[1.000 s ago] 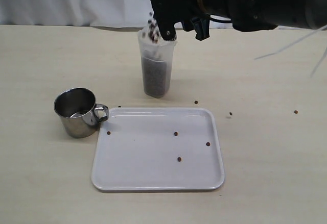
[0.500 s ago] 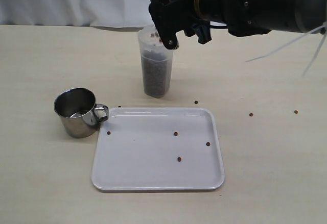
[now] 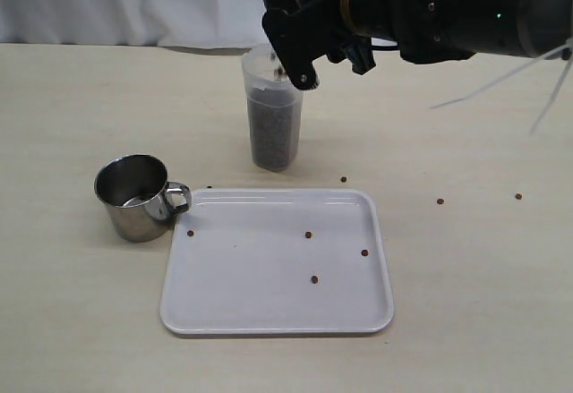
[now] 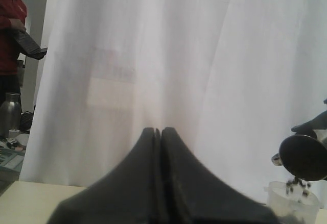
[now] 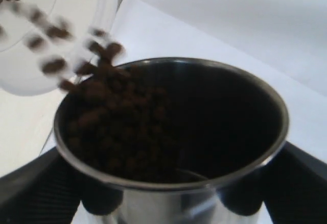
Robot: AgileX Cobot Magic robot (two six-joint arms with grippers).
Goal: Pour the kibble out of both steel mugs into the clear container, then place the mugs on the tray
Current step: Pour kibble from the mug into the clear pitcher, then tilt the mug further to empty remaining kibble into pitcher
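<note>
Beige table [image 3: 483, 303] with tray [image 3: 260, 294], steel mug [image 3: 134, 198], clear container [image 3: 274, 124], stray kibble [image 3: 440, 201]

I can read no text, label, brand or number: none on the shiny steel mug [image 5: 219, 127] in my right gripper [image 5: 168, 188], the translucent plastic container [image 3: 273, 133] below it, or the flat white tray [image 3: 269, 308].

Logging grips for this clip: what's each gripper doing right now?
Left gripper: shut, empty.
Right gripper: closed on a steel mug, pouring kibble into the clear container.
</note>
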